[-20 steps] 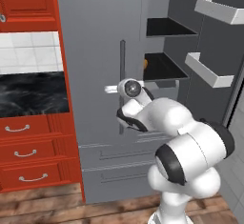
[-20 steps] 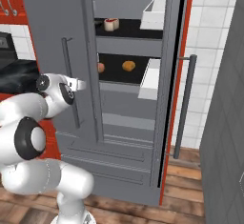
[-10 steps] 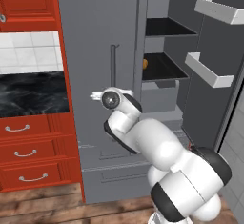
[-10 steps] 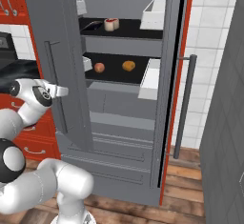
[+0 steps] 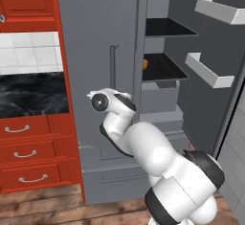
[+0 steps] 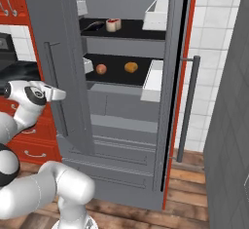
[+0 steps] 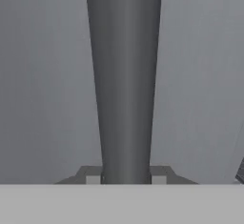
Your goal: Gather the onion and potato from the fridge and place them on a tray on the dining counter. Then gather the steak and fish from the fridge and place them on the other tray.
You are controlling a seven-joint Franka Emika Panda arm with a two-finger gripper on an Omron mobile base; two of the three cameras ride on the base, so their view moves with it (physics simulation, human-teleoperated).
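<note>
The grey fridge (image 6: 121,101) stands with both doors partly open. My gripper (image 7: 126,175) is shut on the left door's vertical bar handle (image 7: 124,75), which runs up between the fingertips (image 7: 93,176). From the right base the gripper (image 6: 59,95) meets that handle (image 6: 51,77) at mid height. On the middle shelf lie a reddish onion (image 6: 101,69) and an orange-brown potato (image 6: 131,67). On the shelf above, the steak (image 6: 113,24) sits with a dark slim shape, probably the fish (image 6: 95,27), to its left. The tray and dining counter are out of view.
Red cabinets and drawers (image 5: 24,152) with a black marble counter (image 5: 28,95) flank the fridge on the left. White door bins (image 5: 210,71) hang on the open right door, whose long handle (image 6: 187,106) stands beside a tiled wall. The floor is wood.
The left fridge door has swung further open, drawn by my gripper on its handle. My arm has swept to the left with it.
</note>
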